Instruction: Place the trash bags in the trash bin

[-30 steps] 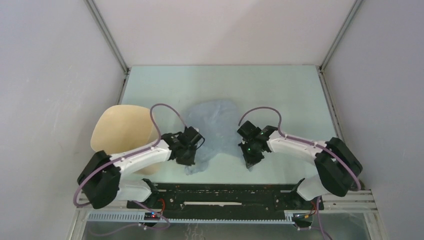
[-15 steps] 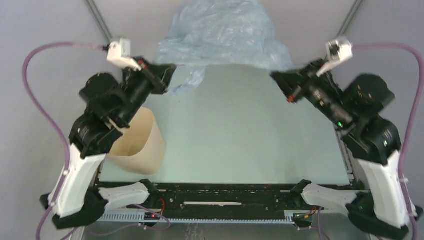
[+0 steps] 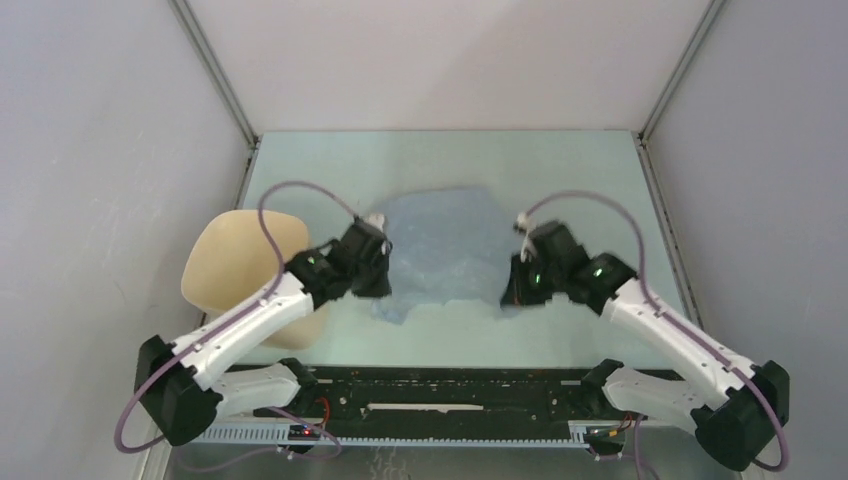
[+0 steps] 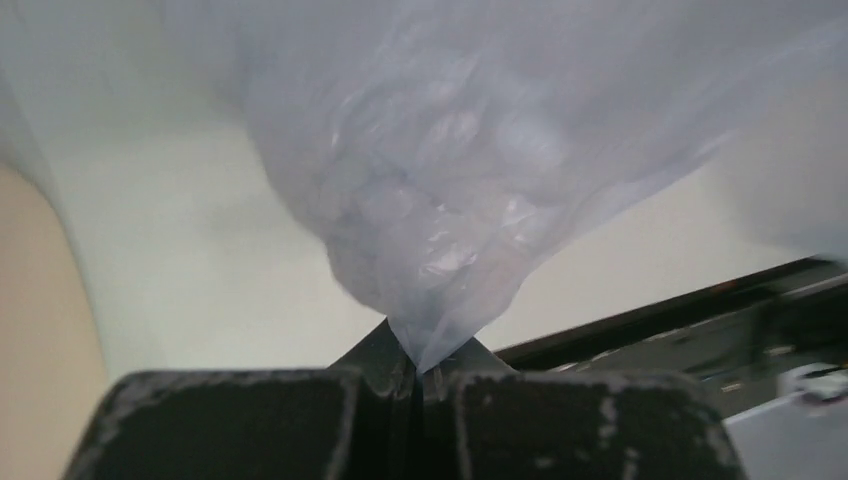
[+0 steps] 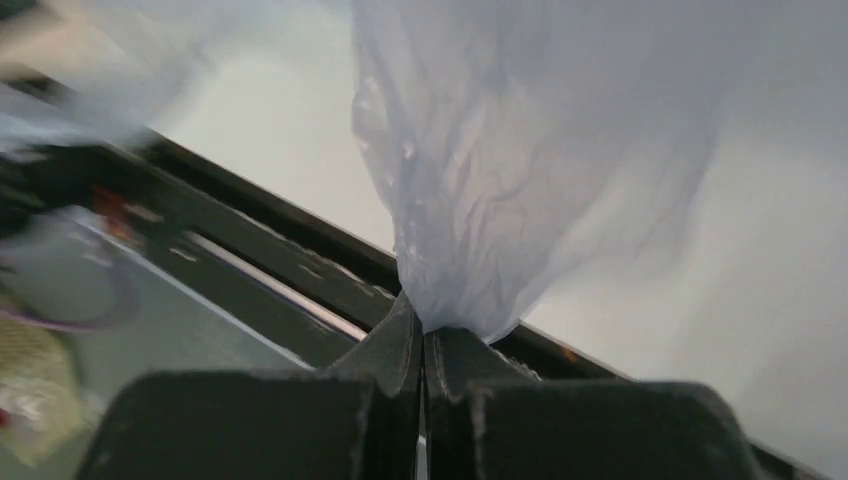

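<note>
The pale blue-grey trash bag [image 3: 443, 250] hangs spread between my two grippers above the middle of the table. My left gripper [image 3: 378, 283] is shut on its left near corner; the film [image 4: 440, 200] rises from the closed jaws [image 4: 418, 365]. My right gripper [image 3: 512, 292] is shut on its right near corner, and the film [image 5: 520, 180] bunches out of the closed jaws [image 5: 428, 335]. The beige trash bin [image 3: 235, 262] stands at the left of the table, partly hidden behind my left arm, its side showing in the left wrist view [image 4: 40, 330].
Grey walls close in the table on the left, right and back. The black rail [image 3: 450, 385] with the arm bases runs along the near edge and shows in both wrist views [image 5: 300, 270].
Half a second ago both arms held the bag raised high and stretched wide near the camera. Now both grippers are low over the table and closer together, the bag still held between them.
</note>
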`<state>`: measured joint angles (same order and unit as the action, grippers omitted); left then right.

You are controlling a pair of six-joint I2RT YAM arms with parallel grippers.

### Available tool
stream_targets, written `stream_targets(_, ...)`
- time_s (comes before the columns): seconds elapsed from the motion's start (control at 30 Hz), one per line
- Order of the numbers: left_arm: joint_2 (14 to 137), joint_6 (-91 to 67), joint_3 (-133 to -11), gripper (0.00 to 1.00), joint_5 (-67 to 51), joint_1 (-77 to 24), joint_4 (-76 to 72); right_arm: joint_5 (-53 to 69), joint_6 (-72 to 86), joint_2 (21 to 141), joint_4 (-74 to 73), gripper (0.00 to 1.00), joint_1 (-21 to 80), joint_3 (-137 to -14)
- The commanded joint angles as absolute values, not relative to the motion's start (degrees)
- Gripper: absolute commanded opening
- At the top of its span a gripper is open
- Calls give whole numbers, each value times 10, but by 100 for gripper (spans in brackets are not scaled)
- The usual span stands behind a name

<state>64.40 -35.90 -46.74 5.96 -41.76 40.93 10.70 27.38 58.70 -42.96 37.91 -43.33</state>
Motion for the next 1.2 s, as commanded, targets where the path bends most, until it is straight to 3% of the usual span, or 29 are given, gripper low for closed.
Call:
stream_targets(0.0, 659, -293, -749, 0, 87, -383, 418, 136, 243, 624, -414, 0, 307, -722)
stream_targets(0.13, 747, -238, -1089, 0, 116, -371, 497, 110, 182, 705, -537, 0, 293, -990)
stream_targets(0.2, 750, -236, -1137, 0, 121, -372, 480, 94, 179, 702, -546, 0, 295, -1037)
stream_targets(0.27, 721, -252, -1065, 0, 124, -372, 427, 99, 199, 672, -515, 0, 292, -993)
stream_targets(0.3, 693, -263, -967, 0, 120, -371, 403, 106, 207, 651, -490, 0, 291, -945)
stream_targets(0.5, 655, -347, -594, 0, 23, -378, 375, 167, 276, 585, -448, 0, 282, -594)
stream_targets(0.6, 577, -379, -509, 0, 17, -402, 329, 173, 302, 535, -435, 0, 310, -505)
stream_targets(0.7, 554, -366, -526, 1, 20, -399, 316, 168, 303, 507, -431, 0, 302, -511)
stream_targets(0.8, 601, -325, -614, 16, 23, -397, 342, 215, 296, 529, -431, 0, 254, -567)
stream_targets(0.9, 652, -301, -685, 21, 29, -397, 375, 243, 292, 564, -441, 0, 229, -625)
stream_targets(1.03, 655, -321, -687, 59, 37, -398, 403, 273, 332, 571, -424, 0, 217, -627)
stream_targets(1.17, 597, -357, -633, 85, 50, -423, 413, 282, 359, 560, -406, 0, 217, -613)
